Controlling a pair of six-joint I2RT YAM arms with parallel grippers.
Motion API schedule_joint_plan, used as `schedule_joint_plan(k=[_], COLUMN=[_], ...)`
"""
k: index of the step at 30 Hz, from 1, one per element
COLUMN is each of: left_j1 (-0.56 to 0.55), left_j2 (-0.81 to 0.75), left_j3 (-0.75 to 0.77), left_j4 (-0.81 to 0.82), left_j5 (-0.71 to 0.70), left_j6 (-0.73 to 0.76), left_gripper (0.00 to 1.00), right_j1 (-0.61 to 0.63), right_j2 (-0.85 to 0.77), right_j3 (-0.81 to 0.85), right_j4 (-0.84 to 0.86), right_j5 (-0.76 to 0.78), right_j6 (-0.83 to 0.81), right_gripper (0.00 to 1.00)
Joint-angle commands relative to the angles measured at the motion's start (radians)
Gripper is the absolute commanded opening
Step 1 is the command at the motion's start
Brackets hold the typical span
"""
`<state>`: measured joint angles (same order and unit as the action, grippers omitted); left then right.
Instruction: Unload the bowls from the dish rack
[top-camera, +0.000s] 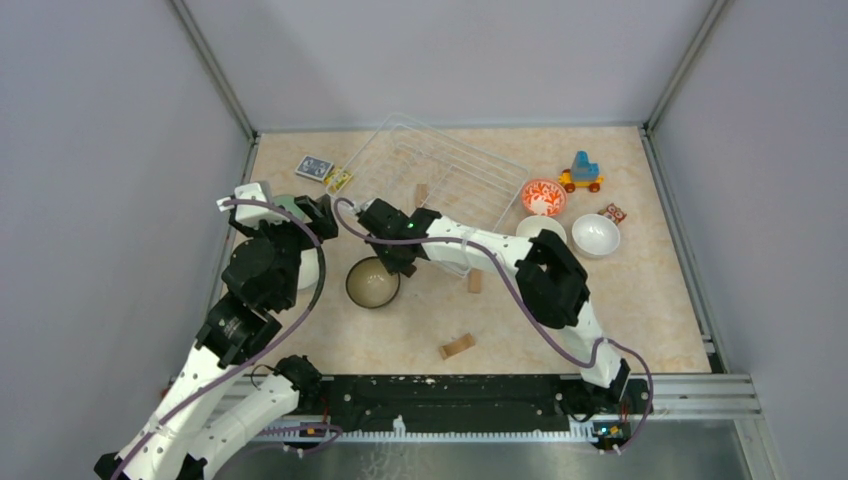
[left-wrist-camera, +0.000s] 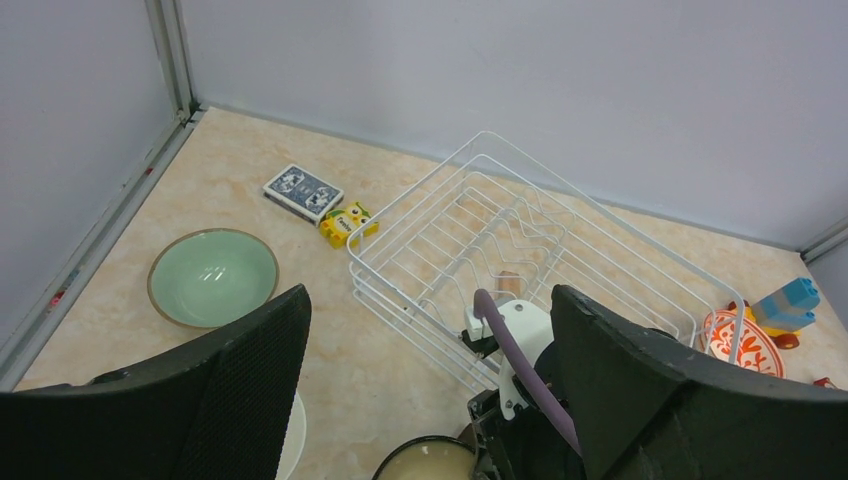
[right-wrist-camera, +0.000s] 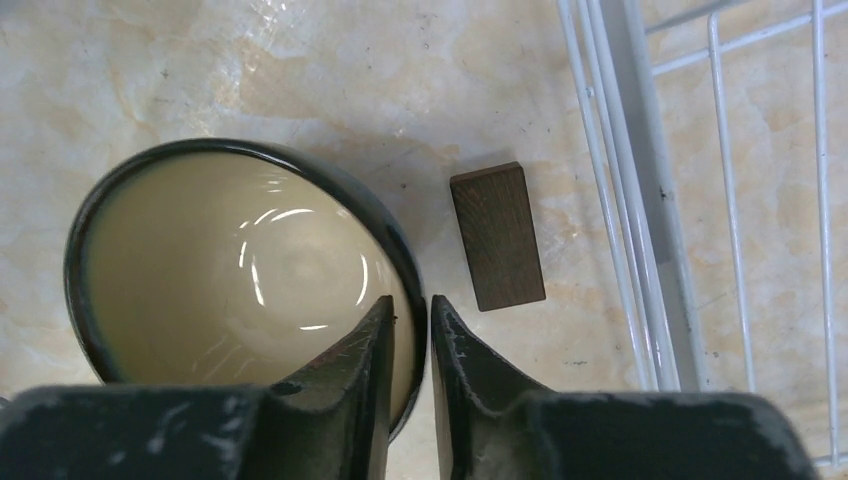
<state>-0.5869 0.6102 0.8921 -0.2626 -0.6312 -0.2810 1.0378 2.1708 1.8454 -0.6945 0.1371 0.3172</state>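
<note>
My right gripper (right-wrist-camera: 411, 320) is shut on the rim of the dark teal bowl (right-wrist-camera: 240, 280), which has a cream inside. One finger is inside the bowl and one outside. The bowl sits low on the table, in front of the dish rack's left corner (top-camera: 373, 282). The white wire dish rack (top-camera: 440, 170) holds no bowls, only a wooden block. My left gripper (left-wrist-camera: 430, 400) is open and empty, above the table between the pale green bowl (left-wrist-camera: 213, 277) and the rack (left-wrist-camera: 520, 250). The orange-patterned bowl (top-camera: 544, 197) and two white bowls (top-camera: 596, 235) stand right of the rack.
A dark wooden block (right-wrist-camera: 497, 236) lies between the held bowl and the rack edge (right-wrist-camera: 640, 250). Another white bowl (top-camera: 305, 268) is half hidden under my left arm. A card deck (left-wrist-camera: 302, 191), a yellow toy (left-wrist-camera: 348, 224), a toy train (top-camera: 581, 174) and loose blocks (top-camera: 457, 346) lie around.
</note>
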Motion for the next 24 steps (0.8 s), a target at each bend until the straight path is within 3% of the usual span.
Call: schedule_joint_plan(k=[1, 4, 9, 17, 24], left_j1=[0.003, 0.002, 0.002, 0.003, 0.002], left_j2=[-0.006, 0.004, 0.013, 0.030, 0.060], left_j3=[0.017, 0.015, 0.016, 0.032, 0.013], left_j4=[0.033, 0.031, 0.029, 0.029, 0.033], left_j5=[-0.015, -0.008, 0.017, 0.038, 0.116], left_j6=[0.023, 0.021, -0.001, 0.000, -0.012], left_gripper=[0.94, 0.94, 0.94, 0.94, 0.94], right_j1=[-0.001, -0.001, -0.005, -0.021, -0.098], right_j2=[-0.050, -0.103, -0.221, -0.418, -0.712], right_j3=[0.009, -0.028, -0.074, -0.190, -0.488], right_j4=[0.055, 0.084, 0.115, 0.183, 0.360], right_j5=[0.021, 0.039, 0.078, 0.193, 0.356], right_j6=[0.002, -0.006, -0.022, -0.057, -0.063], right_gripper=[0.25, 0.37, 0.44, 0.44, 0.43])
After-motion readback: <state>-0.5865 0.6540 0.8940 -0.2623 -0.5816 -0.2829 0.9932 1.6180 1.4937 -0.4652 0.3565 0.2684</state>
